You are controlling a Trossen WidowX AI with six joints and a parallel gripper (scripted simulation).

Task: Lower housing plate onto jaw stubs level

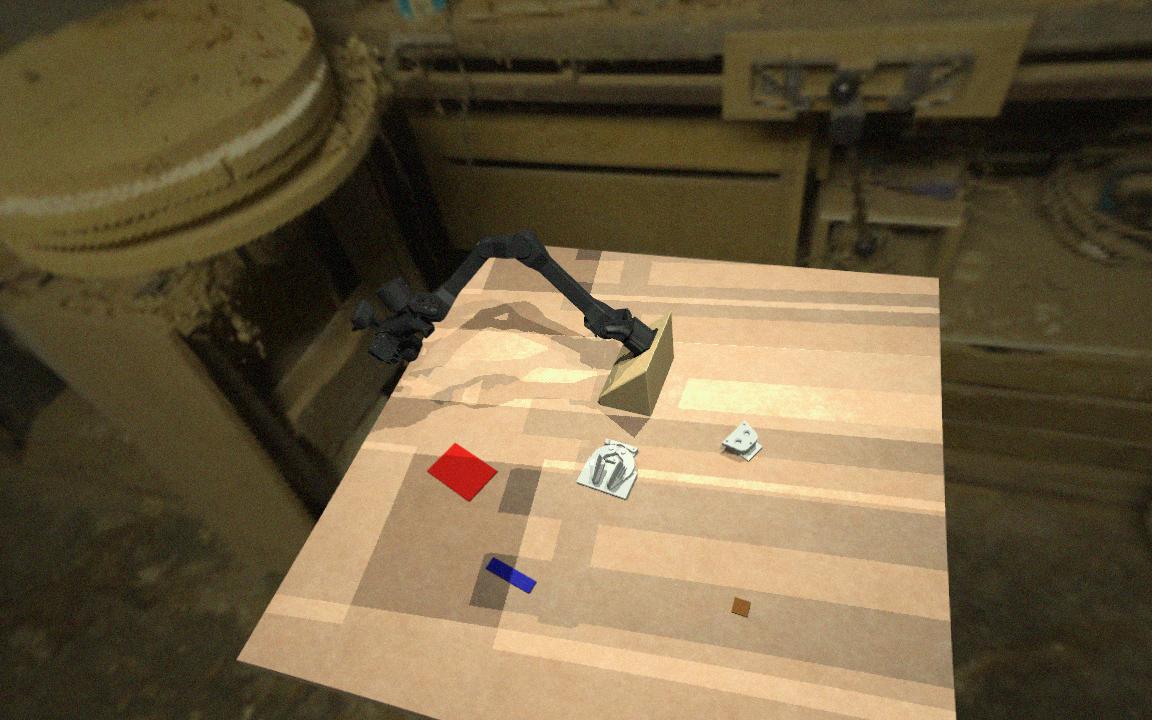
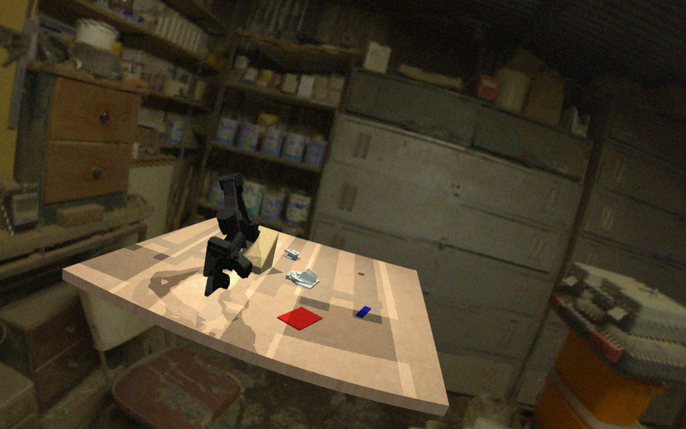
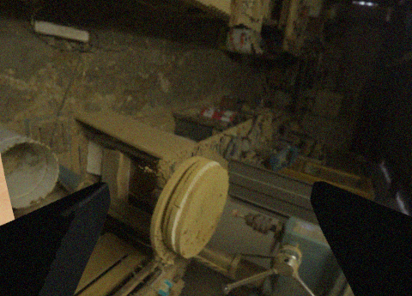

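My gripper (image 1: 365,334) (image 3: 212,192) is open and empty, turned away from the parts. It hangs out by the table's left edge in the top view, well away from them. A pale base plate (image 1: 619,490) (image 2: 309,286) lies on the table, with two grey, narrow jaws standing out on it in a V. A smaller white piece with holes (image 1: 742,440) (image 2: 292,254), apparently the housing plate, sits apart from it, to its right in the top view. A thin plate shows under its upper part. The pins and stubs are too small to tell. The wrist view shows none of the parts.
The arm stands on a tan wedge block (image 1: 631,392) (image 2: 267,255) behind the base plate. A flat red square (image 1: 462,471) (image 2: 299,318), a blue bar (image 1: 510,574) (image 2: 363,311) and a small orange-brown square (image 1: 740,607) (image 2: 361,274) lie on the table (image 1: 875,546) (image 2: 414,373).
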